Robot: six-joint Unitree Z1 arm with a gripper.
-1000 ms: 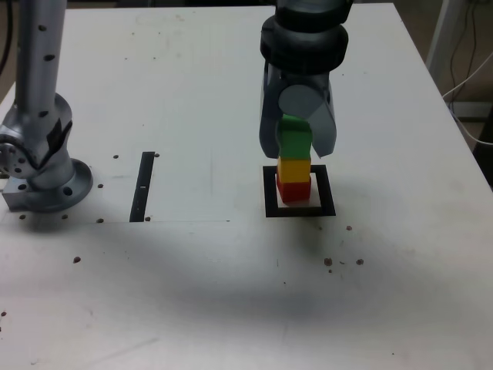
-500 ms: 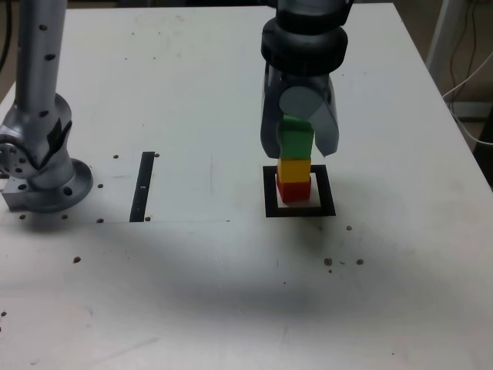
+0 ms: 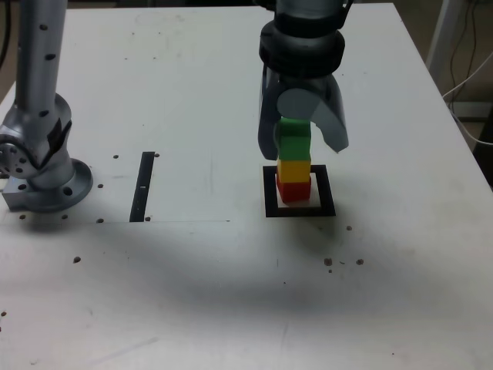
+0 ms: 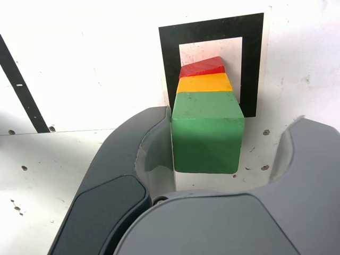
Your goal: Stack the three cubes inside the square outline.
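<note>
The three cubes stand as one upright column inside the square outline (image 3: 300, 210): red cube (image 3: 293, 190) at the base, yellow cube (image 3: 293, 169) on it, green cube (image 3: 293, 140) on top. My gripper (image 3: 303, 146) hangs over the column with its jaws open around the green cube. In the wrist view, one finger (image 4: 127, 154) lies against the green cube (image 4: 207, 133) while the other finger (image 4: 308, 159) stands clear of it with a visible gap. The yellow cube (image 4: 204, 84), red cube (image 4: 202, 67) and the outline (image 4: 212, 26) show below.
The arm's grey base (image 3: 42, 169) sits at the exterior view's left, with a thin black bar (image 3: 142, 185) between it and the outline. Small dark specks (image 3: 343, 262) dot the white table. Cables (image 3: 470, 77) hang past the table's right edge.
The jaws have spread apart; the finger on the exterior view's right swung away from the green cube. The column of cubes has stayed still.
</note>
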